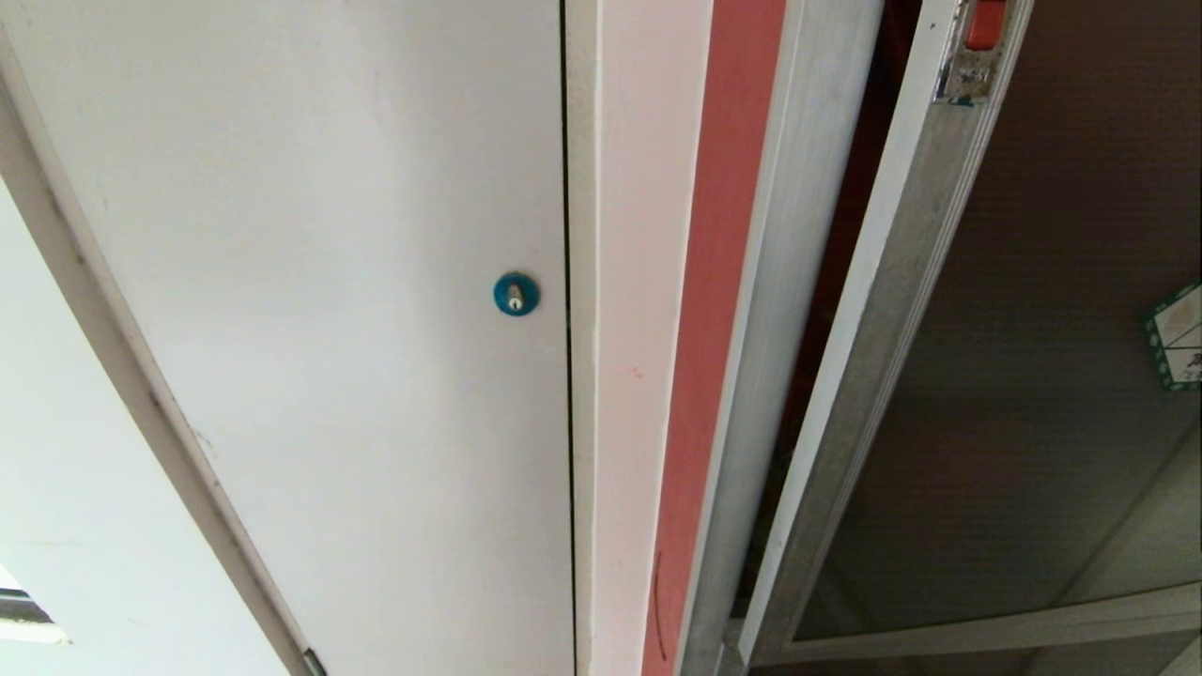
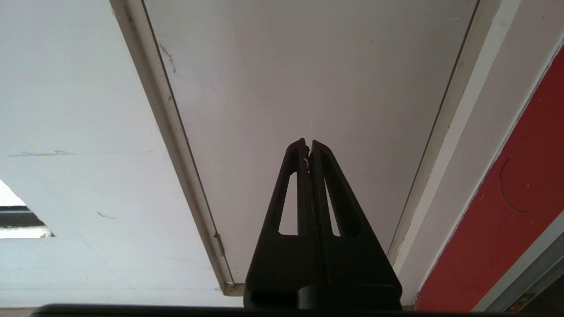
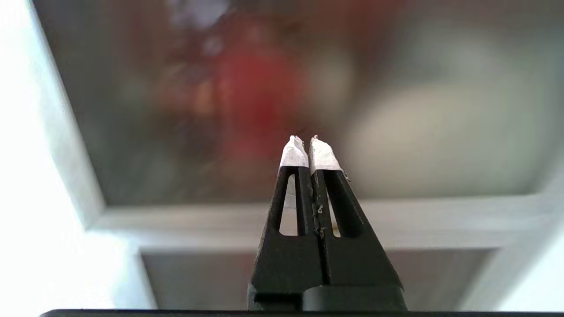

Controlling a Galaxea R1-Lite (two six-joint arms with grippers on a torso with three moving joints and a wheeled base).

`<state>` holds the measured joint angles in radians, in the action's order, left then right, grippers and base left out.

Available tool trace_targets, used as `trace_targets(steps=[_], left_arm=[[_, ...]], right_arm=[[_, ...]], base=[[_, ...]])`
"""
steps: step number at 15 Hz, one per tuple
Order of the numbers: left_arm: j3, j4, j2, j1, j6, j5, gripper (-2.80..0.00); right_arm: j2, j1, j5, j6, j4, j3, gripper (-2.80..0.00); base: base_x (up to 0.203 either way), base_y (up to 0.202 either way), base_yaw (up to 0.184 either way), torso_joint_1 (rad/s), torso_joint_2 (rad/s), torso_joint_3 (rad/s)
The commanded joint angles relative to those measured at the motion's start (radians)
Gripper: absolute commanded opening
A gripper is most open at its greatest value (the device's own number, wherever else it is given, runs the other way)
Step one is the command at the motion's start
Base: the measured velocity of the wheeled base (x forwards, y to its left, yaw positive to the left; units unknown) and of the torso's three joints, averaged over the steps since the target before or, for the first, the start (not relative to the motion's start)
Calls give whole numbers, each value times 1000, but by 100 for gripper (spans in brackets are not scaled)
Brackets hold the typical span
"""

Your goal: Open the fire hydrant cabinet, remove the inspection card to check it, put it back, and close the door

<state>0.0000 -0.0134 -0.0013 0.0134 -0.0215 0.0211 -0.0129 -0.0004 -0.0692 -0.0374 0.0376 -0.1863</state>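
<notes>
Right now the right gripper has its white-taped fingertips pressed together with nothing between them, and it points at dark tinted glass in a silver frame; behind the glass a blurred red shape shows, too soft to name. Off to the side the left gripper is likewise closed and empty, aimed at the plain white door, so it looks parked. Neither arm reaches into the head view. There the fire hydrant cabinet stands just beside the white door with its blue round lock, separated from it by a white strip and a red edge. The cabinet's own door, a framed dark glass panel, stands slightly ajar, a dark gap running between its frame and the cabinet's, with the red latch near the upper end of its frame and a green-bordered white sticker on the glass. The inspection card is not visible in any view. As I read it, either the opening is barely begun or the closing is not finished; I cannot tell which. Next, the right gripper needs to reach the latch edge of the frame and move the panel steadily, staying off the glass.
</notes>
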Motion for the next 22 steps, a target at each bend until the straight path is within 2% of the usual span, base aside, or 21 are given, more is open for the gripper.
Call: trace_targets(steps=[1, 3, 5, 7, 12, 20, 22], left_arm=[[8, 0, 1, 0, 0, 0, -280], [8, 0, 1, 0, 0, 0, -280], [8, 0, 1, 0, 0, 0, -280], [8, 0, 1, 0, 0, 0, -280], [8, 0, 1, 0, 0, 0, -280], [8, 0, 1, 0, -5, 2, -280], [6, 1, 1, 0, -31, 3, -280]], right_arm=[[14, 0, 28, -10, -80, 122, -280], [14, 0, 43, -56, -125, 189, -280], [14, 0, 55, -16, -85, 186, -280], [14, 0, 67, -12, -20, 184, -280], [14, 0, 66, 25, -39, 186, -280], [14, 0, 66, 25, -39, 186, -280], [14, 0, 66, 25, -39, 186, -280]], base=[[0, 0, 0, 0, 0, 0], [0, 0, 0, 0, 0, 0], [0, 0, 0, 0, 0, 0], [0, 0, 0, 0, 0, 0], [0, 0, 0, 0, 0, 0], [0, 0, 0, 0, 0, 0], [0, 0, 0, 0, 0, 0]])
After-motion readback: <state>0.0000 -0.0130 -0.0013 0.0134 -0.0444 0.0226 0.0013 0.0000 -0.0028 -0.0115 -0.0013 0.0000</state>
